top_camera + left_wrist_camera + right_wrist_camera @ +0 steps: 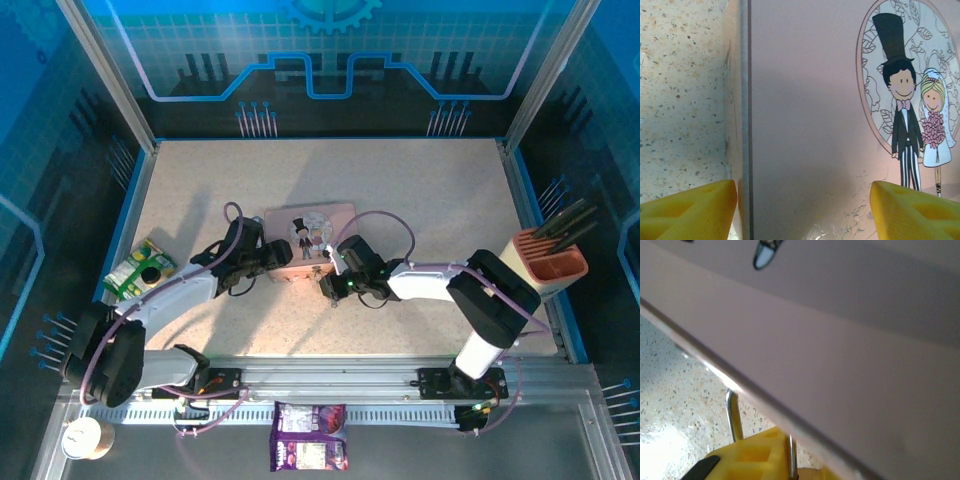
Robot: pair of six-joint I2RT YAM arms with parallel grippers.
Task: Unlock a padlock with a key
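The pink tin (310, 238) with the cartoon couple lies mid-table. My left gripper (283, 253) is at its left end. In the left wrist view the left gripper (802, 210) is open: one yellow finger (690, 210) sits outside the tin's left edge, the other (915, 212) over the pink tin's lid (805, 100). My right gripper (330, 280) is at the tin's front right edge. Close up, the right gripper (800, 467) is closing on the padlock (733, 420), whose silver shackle runs up against the tin's wall (840, 365). A bit of brass shows at the bottom. The key is hidden.
A green packet (140, 270) lies by the left wall. A terracotta holder (550, 255) with dark tools stands at the right edge. A purple snack bag (310, 450) and a pale roll (82, 437) sit below the arm rail.
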